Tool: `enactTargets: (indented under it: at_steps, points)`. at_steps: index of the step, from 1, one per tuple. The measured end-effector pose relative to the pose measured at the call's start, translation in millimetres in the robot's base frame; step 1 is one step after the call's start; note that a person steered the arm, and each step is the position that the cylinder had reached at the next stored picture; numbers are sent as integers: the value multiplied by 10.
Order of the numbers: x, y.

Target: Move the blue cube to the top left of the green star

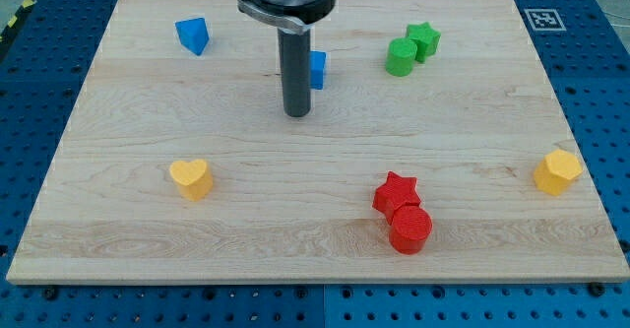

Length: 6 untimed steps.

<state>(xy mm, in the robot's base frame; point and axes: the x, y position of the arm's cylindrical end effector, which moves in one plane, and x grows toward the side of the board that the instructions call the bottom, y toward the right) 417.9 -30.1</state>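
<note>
Wooden board [148, 259], pale and grained, fills most of the view over a blue perforated table [600, 82]. Next in size is the dark rod [295, 67] coming down from the view's top; it carries no jaws at all, only my tip [296, 114], which holds nothing and sits on the board in the upper middle.

Just to the view's right of the rod, slightly above the tip, is the blue cube [317, 69], partly hidden behind the rod; whether they touch cannot be told. Farther right of the tip, toward the top, the green cylinder [401, 58] touches the green star [424, 40], which lies at its upper right.

Below and right of the tip, near the bottom edge, the red cylinder [410, 229] touches the red star [396, 192] above it. Far right sits a yellow block [557, 171], shape unclear. Lower left of the tip lies the yellow heart [191, 178]. Upper left is another blue block [193, 34], wedge-like.
</note>
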Motion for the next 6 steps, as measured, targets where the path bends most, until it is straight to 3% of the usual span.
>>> enactTargets:
  at_steps: [2,4,6]
  points:
    - [-532,96]
    - [-597,-152]
    - [-749,2]
